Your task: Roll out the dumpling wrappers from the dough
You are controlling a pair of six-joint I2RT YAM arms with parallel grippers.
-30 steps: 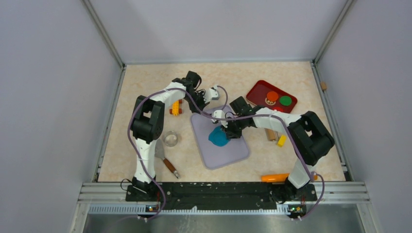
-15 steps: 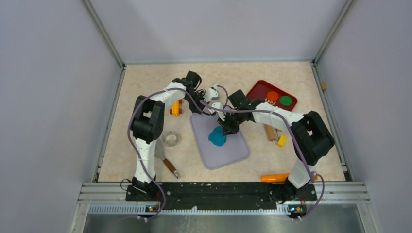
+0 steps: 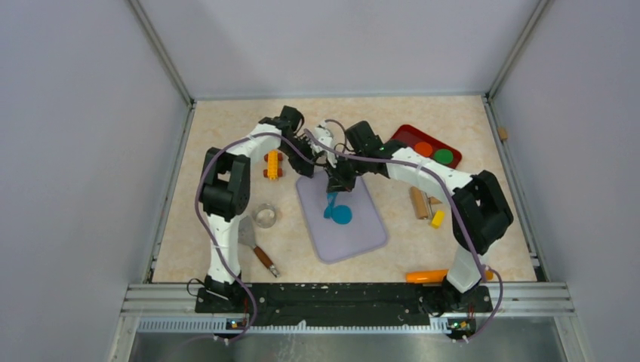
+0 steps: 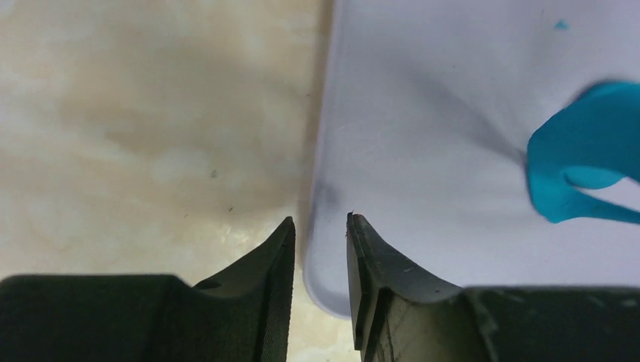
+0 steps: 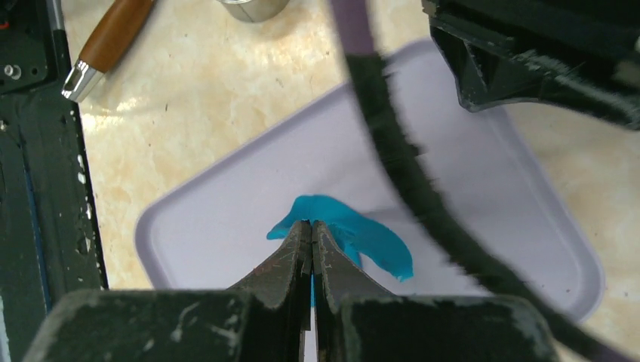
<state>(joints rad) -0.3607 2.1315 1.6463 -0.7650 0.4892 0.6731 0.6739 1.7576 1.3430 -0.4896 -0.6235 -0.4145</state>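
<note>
dough [image 3: 339, 215] lies as a small teal patch near the middle of the lavender mat [image 3: 358, 237] in the top view. a thin strand is drawn up from it to the right tool [image 3: 333, 185], which hangs over the mat's far half, and the left tool [image 3: 308, 167] sits at the mat's far left corner. the pale stone-patterned bench [image 3: 226, 136] is shut in by a grey enclosure [image 3: 90, 151]. the wooden roller [image 3: 419, 202] lies off the mat to the right, near a red tray [image 3: 413, 140], and with both arms crowding in, room over the mat looks tight. in the left wrist view the left tool [image 4: 321, 226] has its jaws a narrow gap apart with nothing clamped, poised over the mat's [image 4: 453, 90] rounded corner, the dough [image 4: 581, 162] off to one side. in the right wrist view the right tool [image 5: 312, 226] is pinched shut on a raised flap of the dough [image 5: 370, 245]. it looks soft, light and tacky, likely to stretch and tear rather than lift whole. a hold low on its thick body would probably serve better than the thin edge.
</note>
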